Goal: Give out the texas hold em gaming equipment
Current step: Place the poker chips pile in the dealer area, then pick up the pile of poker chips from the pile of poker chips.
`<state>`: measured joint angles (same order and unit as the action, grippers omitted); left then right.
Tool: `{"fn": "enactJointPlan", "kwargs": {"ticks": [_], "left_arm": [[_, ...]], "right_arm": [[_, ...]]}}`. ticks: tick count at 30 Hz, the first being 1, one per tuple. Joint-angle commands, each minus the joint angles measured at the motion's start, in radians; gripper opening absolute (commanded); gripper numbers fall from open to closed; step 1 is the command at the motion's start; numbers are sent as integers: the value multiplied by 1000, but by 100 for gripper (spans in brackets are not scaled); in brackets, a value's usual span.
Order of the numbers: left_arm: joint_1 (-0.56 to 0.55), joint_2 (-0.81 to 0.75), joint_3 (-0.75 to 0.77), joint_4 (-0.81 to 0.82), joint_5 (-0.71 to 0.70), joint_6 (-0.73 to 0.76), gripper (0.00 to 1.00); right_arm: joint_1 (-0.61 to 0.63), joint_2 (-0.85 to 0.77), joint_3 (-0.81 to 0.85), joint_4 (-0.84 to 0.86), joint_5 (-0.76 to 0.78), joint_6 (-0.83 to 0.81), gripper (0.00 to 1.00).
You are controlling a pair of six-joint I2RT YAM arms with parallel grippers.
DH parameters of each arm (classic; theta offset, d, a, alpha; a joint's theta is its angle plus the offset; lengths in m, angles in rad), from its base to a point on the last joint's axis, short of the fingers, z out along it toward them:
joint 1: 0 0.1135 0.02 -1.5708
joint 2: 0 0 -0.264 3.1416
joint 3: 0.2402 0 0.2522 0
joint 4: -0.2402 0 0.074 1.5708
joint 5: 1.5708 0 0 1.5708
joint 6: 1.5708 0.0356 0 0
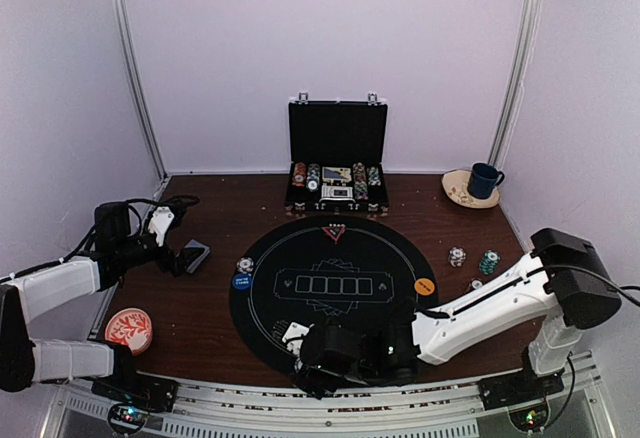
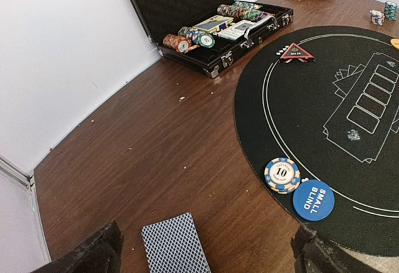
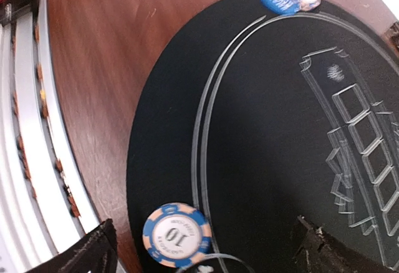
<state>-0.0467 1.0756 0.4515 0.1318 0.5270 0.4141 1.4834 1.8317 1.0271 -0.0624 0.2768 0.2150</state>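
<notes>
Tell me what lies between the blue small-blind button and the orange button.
Top view: between blue button and orange button, only the black mat with its printed card boxes; nothing loose.

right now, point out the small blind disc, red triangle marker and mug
small blind disc (image 2: 313, 200), left wrist view, its lettered face
red triangle marker (image 2: 297, 52), left wrist view, its middle
mug (image 1: 484, 180), top view, its side wall

brown wood table (image 1: 230, 208) with round black mat (image 1: 330, 258), open briefcase (image 1: 337, 173), card deck (image 1: 195, 255)

briefcase (image 1: 337, 158) behind mat (image 1: 385, 258) | cards (image 1: 195, 255) left of mat | cup (image 1: 485, 179) on saucer (image 1: 456, 191)
</notes>
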Motion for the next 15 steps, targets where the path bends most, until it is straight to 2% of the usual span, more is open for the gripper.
{"fn": "enactJointPlan", "kwargs": {"ticks": [1, 8, 15], "left_arm": [[-1, -3, -4, 42, -2, 6, 98], [-1, -1, -4, 42, -3, 6, 98], [-2, -2, -3, 42, -1, 4, 98]], "right_arm": [[-67, -165, -28, -53, 96, 58, 100], [-224, -387, -120, -172, 255, 184, 100], [-540, -591, -226, -289, 367, 332, 100]]}}
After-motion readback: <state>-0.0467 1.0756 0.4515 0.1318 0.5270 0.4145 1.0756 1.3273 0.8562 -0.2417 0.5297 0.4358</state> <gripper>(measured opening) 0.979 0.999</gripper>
